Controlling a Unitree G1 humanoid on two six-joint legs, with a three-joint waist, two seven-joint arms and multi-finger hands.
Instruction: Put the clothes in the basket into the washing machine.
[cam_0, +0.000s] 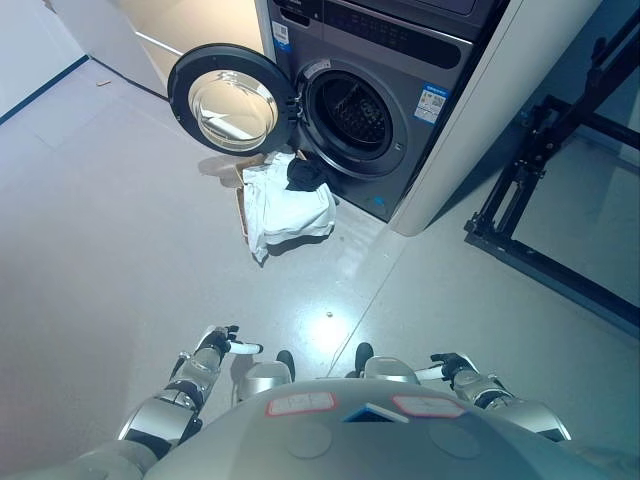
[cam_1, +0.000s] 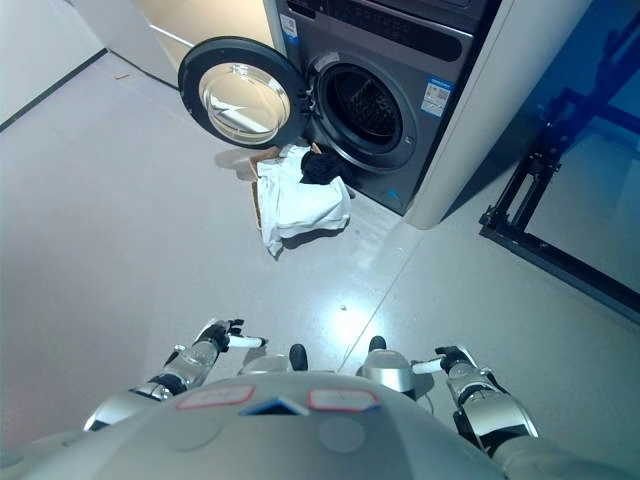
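A grey front-loading washing machine (cam_0: 400, 60) stands at the top of the view with its round door (cam_0: 232, 100) swung open to the left and its drum (cam_0: 357, 113) dark inside. Right in front of the opening, on the floor, a basket (cam_0: 242, 205) is mostly covered by a white cloth (cam_0: 290, 210), with a black garment (cam_0: 303, 176) lying on top near the drum's rim. My left hand (cam_0: 222, 341) and right hand (cam_0: 448, 366) hang low near my body, far from the basket, both empty with fingers straight.
A white panel (cam_0: 470, 130) flanks the machine on the right. A black metal frame (cam_0: 540, 200) stands on the floor further right. A small speck (cam_0: 329, 314) lies on the grey floor between me and the basket.
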